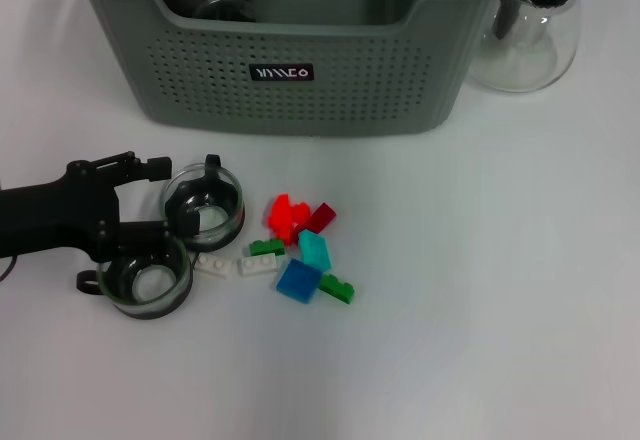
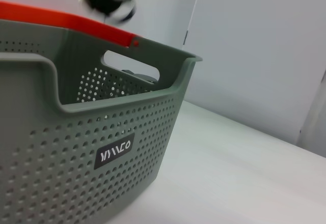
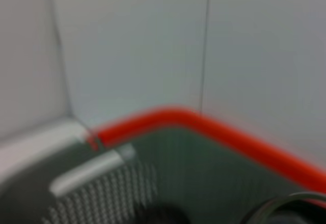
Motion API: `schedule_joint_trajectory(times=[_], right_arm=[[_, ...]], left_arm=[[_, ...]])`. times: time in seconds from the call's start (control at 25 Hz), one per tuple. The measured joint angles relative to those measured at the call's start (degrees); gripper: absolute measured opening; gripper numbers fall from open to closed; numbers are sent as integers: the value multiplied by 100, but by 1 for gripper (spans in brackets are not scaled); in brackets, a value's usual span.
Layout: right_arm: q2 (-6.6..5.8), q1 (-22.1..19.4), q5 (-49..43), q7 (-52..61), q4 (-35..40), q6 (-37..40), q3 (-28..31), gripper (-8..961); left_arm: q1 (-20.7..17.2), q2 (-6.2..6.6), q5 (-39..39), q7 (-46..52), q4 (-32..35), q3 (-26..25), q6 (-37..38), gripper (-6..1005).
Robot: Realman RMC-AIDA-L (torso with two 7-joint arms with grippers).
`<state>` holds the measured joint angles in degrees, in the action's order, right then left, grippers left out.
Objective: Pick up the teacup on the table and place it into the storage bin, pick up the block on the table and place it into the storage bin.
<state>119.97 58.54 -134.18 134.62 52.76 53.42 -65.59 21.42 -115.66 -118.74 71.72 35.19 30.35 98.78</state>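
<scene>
Head view: teacup beside left tool.

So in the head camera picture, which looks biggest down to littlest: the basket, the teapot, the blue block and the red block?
1. Storage bin, by far the biggest.
2. Glass teapot, partly cut off by the picture's edge.
3. Blue block.
4. Red block; it looks close to the blue one in size, so those two are nearly a tie.
</scene>
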Motion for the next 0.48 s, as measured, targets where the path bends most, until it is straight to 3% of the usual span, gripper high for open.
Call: schedule_joint_trajectory(times=[0.12, 0.24, 0.48], right_arm=[[-2, 798, -691, 284, -1394, -583, 15, 61], [3, 1186, -1192, 542, -2207, -1063, -6, 61], [31, 1332, -1462, 623, -2718, -1300, -160, 60]], left_arm=[[0, -1, 0, 1, -39, -1, -11, 892], [2, -8, 0, 3, -55, -3, -17, 892], [24, -10, 0, 6, -128, 3, -109, 892]])
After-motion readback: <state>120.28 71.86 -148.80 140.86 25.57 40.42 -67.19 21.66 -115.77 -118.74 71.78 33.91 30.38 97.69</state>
